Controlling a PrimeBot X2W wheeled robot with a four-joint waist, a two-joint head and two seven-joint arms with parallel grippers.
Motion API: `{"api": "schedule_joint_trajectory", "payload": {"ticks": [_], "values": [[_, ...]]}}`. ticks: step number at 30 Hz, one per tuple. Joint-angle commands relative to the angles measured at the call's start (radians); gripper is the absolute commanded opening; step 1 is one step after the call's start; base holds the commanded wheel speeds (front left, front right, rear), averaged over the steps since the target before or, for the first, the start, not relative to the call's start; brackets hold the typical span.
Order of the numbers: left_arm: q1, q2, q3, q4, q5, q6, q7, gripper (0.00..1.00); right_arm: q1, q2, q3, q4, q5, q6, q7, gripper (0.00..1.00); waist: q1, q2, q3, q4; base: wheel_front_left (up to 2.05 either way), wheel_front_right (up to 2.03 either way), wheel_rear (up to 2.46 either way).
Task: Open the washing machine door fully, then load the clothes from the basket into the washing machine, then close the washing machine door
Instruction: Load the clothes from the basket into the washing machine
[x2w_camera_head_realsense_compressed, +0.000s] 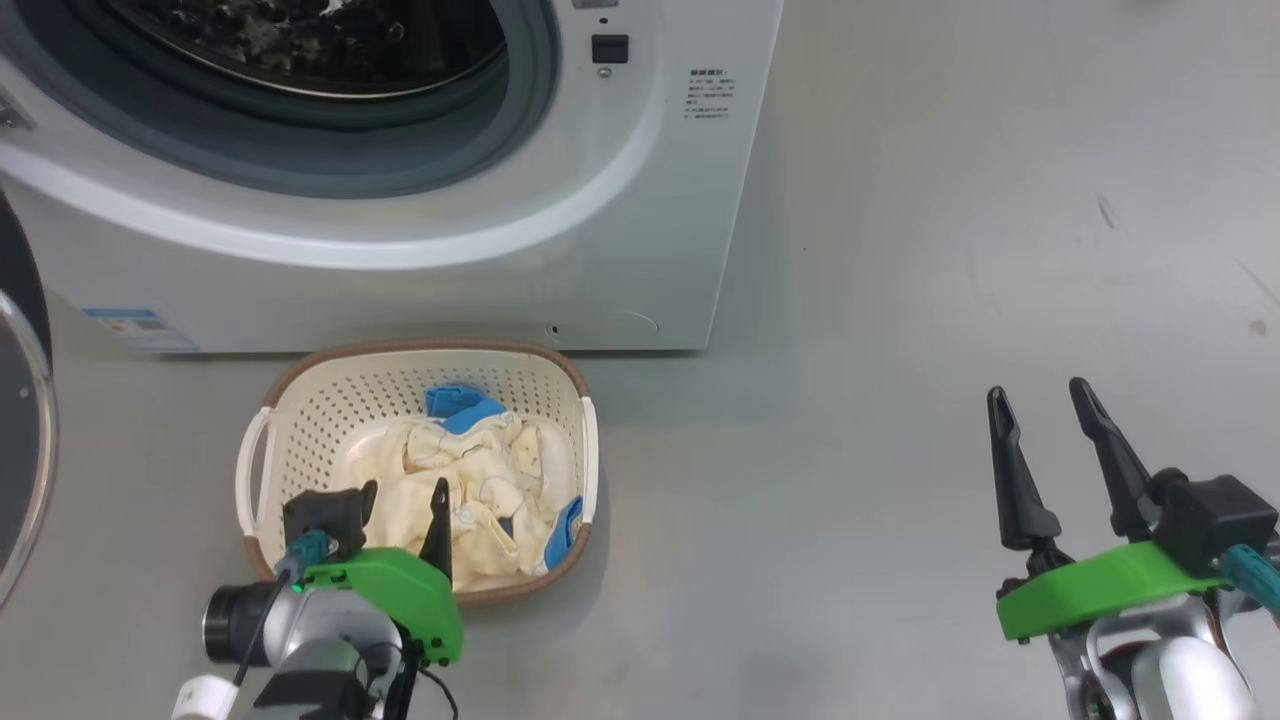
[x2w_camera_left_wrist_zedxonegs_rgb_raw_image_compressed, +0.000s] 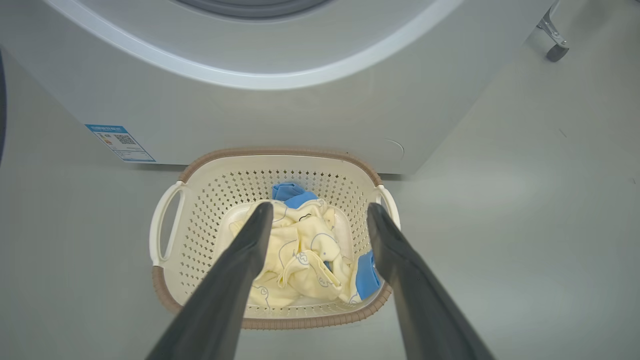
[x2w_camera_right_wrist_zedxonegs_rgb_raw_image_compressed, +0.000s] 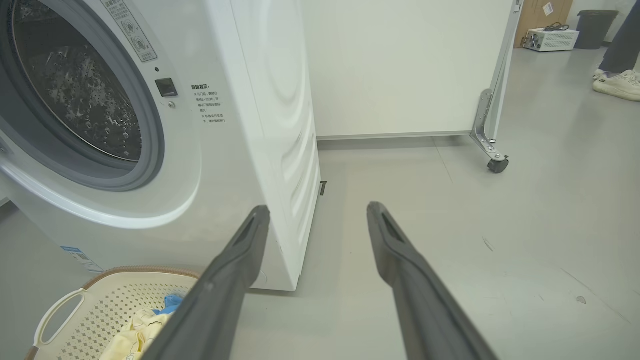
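Note:
The white washing machine (x2w_camera_head_realsense_compressed: 600, 200) stands with its steel drum (x2w_camera_head_realsense_compressed: 330, 40) uncovered. The washing machine door (x2w_camera_head_realsense_compressed: 20, 400), black-rimmed with a glass bowl, hangs swung out at the far left. In front sits the cream basket (x2w_camera_head_realsense_compressed: 420, 348), brown-rimmed, holding the clothes (x2w_camera_head_realsense_compressed: 480, 480): cream-yellow garments and blue pieces. My left gripper (x2w_camera_head_realsense_compressed: 405, 510) hovers open over the basket's near edge, and its fingers frame the clothes (x2w_camera_left_wrist_zedxonegs_rgb_raw_image_compressed: 300, 250) in the basket (x2w_camera_left_wrist_zedxonegs_rgb_raw_image_compressed: 280, 151). My right gripper (x2w_camera_head_realsense_compressed: 1038, 392) is open and empty over bare floor to the right. In its wrist view the right gripper (x2w_camera_right_wrist_zedxonegs_rgb_raw_image_compressed: 316, 209) points past the machine's corner (x2w_camera_right_wrist_zedxonegs_rgb_raw_image_compressed: 260, 100).
Grey floor stretches to the right of the machine. Behind it stands a white panel on a castor (x2w_camera_right_wrist_zedxonegs_rgb_raw_image_compressed: 497, 165). A person's white shoe (x2w_camera_right_wrist_zedxonegs_rgb_raw_image_compressed: 617, 82) shows at the far right, with a box (x2w_camera_right_wrist_zedxonegs_rgb_raw_image_compressed: 550, 39) and a dark bin (x2w_camera_right_wrist_zedxonegs_rgb_raw_image_compressed: 595, 22) beyond.

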Motion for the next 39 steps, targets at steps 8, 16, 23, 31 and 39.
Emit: {"api": "schedule_joint_trajectory", "payload": {"ticks": [8, 16, 23, 31, 39], "values": [[-0.178, -0.014, 0.012, 0.235, -0.056, -0.064, 0.004, 1.0, -0.083, -0.01, 0.039, -0.026, 0.013, 0.004, -0.024, 1.0, -0.0002, 0.0, 0.116, -0.035, 0.0, 0.0, 0.0], [-0.347, -0.026, 0.006, 0.448, -0.121, -0.101, 0.021, 1.0, -0.159, -0.01, 0.075, -0.025, 0.025, 0.004, -0.042, 1.0, -0.0002, 0.0, 0.267, -0.078, 0.0, 0.0, 0.0], [-0.465, -0.011, 0.02, 0.568, -0.182, -0.113, 0.05, 1.0, -0.232, -0.01, 0.122, -0.011, 0.043, 0.004, -0.062, 1.0, -0.0002, 0.0, 0.398, -0.125, 0.0, 0.0, 0.0], [-0.559, 0.043, 0.03, 0.625, -0.239, -0.115, 0.069, 1.0, -0.307, -0.01, 0.187, 0.011, 0.085, 0.004, -0.078, 1.0, -0.0002, 0.0, 0.534, -0.188, 0.0, 0.0, 0.0], [-0.647, 0.089, 0.026, 0.662, -0.254, -0.109, 0.075, 1.0, -0.348, -0.01, 0.193, -0.012, 0.121, 0.004, -0.081, 1.0, -0.0002, 0.0, 0.649, -0.227, 0.0, 0.0, 0.0]]}}
